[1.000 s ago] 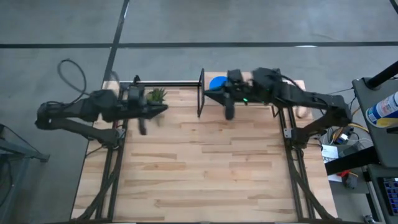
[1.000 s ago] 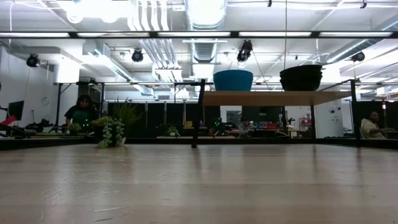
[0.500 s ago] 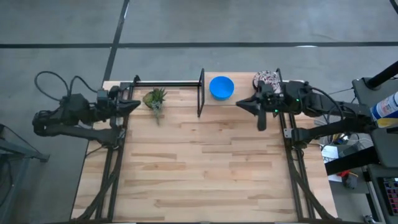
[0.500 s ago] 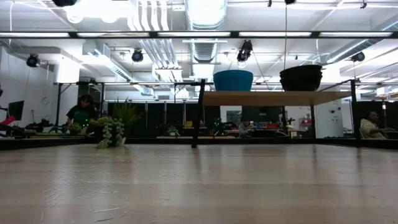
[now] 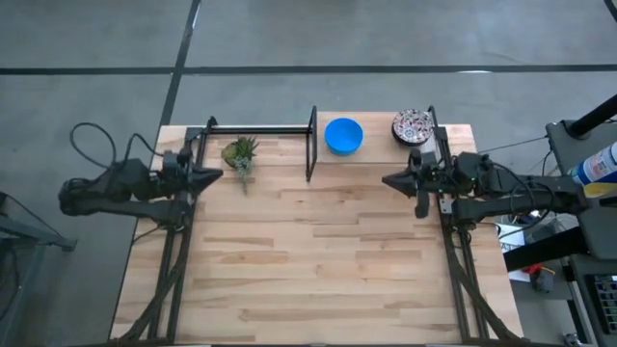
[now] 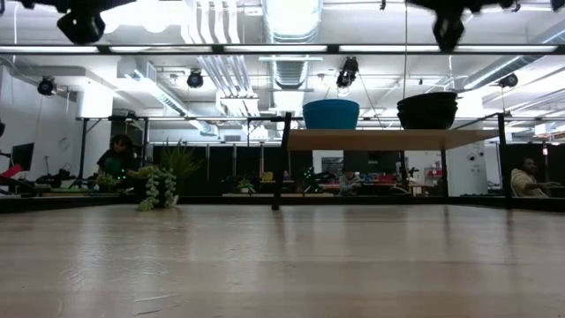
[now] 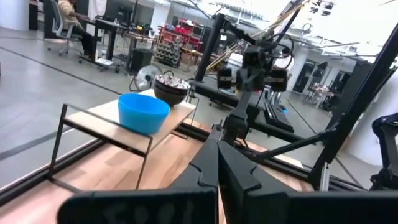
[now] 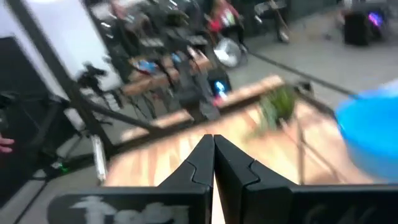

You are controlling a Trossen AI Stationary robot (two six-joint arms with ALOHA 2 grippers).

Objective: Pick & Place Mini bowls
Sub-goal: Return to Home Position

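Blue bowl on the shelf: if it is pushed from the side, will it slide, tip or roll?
The blue bowl will probably slide, not roll: it sits upright on the flat shelf. It looks rigid and likely light. It stands near the shelf's end, so a hard push might drop it. Left gripper and right gripper are drawing back towards the table's sides.

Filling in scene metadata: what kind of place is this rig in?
Probably an open-plan robotics lab or workshop: exposed ducts and strip lights overhead, a person seated beyond the table, and racks of gear on a concrete floor.
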